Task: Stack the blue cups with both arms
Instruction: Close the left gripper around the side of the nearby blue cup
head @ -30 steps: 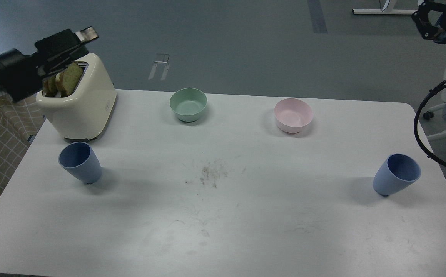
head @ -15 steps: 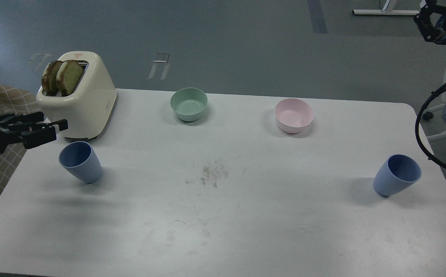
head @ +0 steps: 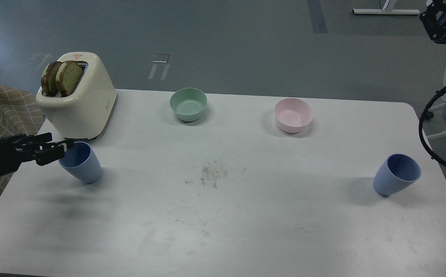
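A broad white rectangular table [head: 246, 215] with rounded corners is filling most of the frame, its surface showing a patch of brown crumbs or scuffs [head: 209, 175] near the centre. At the upper left of the frame a cream-coloured rounded toaster [head: 82, 104] is standing on the table's far left corner, with two browned slices of bread [head: 62, 78] sticking up out of its slots.

Entering from the left edge, the black left arm is reaching across at mid height — its left gripper [head: 59, 147] is sitting right at the rim of the left periwinkle-blue tapered cup [head: 81, 163], overlapping that rim in the view. The fingers look close together with only a narrow gap, though whether they are touching the cup I cannot tell. The cup itself is standing upright on the table just in front of the toaster.

Along the right edge, dark cables and arm parts are showing, but the right gripper itself is not appearing in view.

The matching right periwinkle-blue tapered cup [head: 396, 175] is standing alone at the right of the frame — well apart from the other one.

Toward the top centre a mint-green round bowl [head: 188, 104] is resting on the table, and to its right a pale pink round bowl [head: 293, 114] is resting at the same depth.
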